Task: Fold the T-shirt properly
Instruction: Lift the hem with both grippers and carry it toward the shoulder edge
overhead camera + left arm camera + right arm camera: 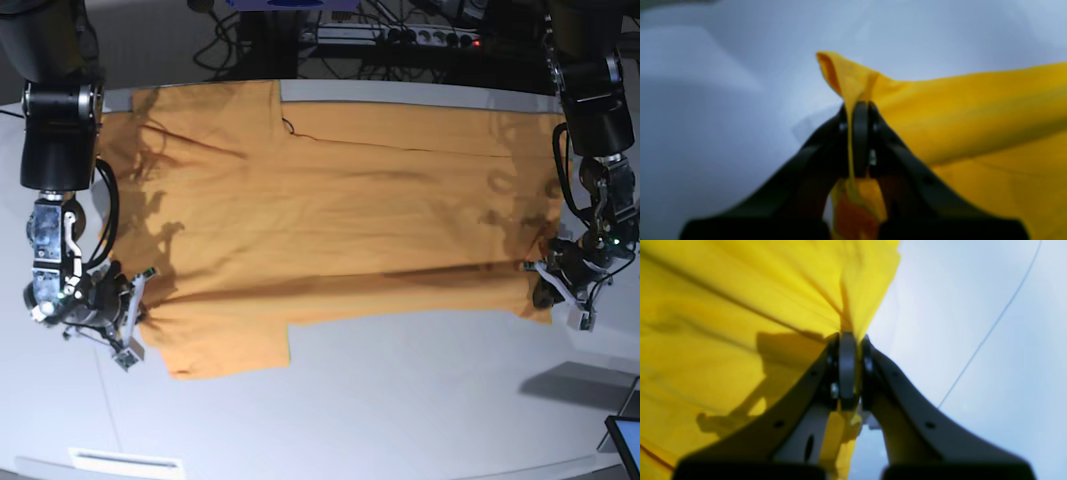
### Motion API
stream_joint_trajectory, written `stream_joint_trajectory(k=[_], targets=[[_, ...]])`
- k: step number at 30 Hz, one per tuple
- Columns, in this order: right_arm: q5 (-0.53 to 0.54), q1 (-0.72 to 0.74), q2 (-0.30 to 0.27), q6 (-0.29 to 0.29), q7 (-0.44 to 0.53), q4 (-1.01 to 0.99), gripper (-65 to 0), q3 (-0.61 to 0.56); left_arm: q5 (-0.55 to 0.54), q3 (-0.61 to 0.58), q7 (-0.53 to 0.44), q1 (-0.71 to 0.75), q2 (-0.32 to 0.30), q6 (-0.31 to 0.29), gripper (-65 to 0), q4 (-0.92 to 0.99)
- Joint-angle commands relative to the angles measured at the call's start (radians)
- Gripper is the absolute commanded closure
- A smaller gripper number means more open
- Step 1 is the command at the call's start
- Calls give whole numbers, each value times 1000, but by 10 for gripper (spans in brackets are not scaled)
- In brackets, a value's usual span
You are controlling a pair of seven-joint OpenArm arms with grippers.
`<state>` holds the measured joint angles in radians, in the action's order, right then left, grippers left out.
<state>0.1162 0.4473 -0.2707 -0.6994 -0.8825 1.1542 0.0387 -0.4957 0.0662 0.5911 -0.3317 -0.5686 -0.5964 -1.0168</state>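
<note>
Orange-yellow cloth, one T-shirt (330, 215), lies spread across the far half of the pale worktop (400, 400), its far edge reaching the worktop's far rim. Two arms are present, each cut off above by the picture's top edge. The right pincer (853, 340), at the scene's left, is pressed together on the shirt's near-left edge; the left pincer (855, 106), at the scene's right, pinches the near-right corner, raising a small peak. Both wrist views are blurred, so fabric detail is lost. Cables (400, 35) behind the worktop are dim and hard to count.
</note>
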Motion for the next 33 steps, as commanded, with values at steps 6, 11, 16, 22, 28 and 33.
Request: stream_joint_trajectory(k=[6,11,16,22,28,33], targets=[[4,34,-16,1,10,22,-3,5,-7,146,49,32,-38,8,0,-119],[4,6,-16,1,0,77,-3,5,-4,151,51,78,-47,8,0,-176],[4,-31,-29,1,-27,148,-3,7,-2,145,51,90,-44,8,0,-175],[4,-80,-39,1,-28,217,-3,8,-5,143,51,98,-41,8,0,-179],[4,-115,-54,1,-43,270,-3,8,-7,152,51,168,-41,8,0,-271],[4,-143,-54,1,-71,321,-3,10,-5,154,86,199,-41,8,0,-323]])
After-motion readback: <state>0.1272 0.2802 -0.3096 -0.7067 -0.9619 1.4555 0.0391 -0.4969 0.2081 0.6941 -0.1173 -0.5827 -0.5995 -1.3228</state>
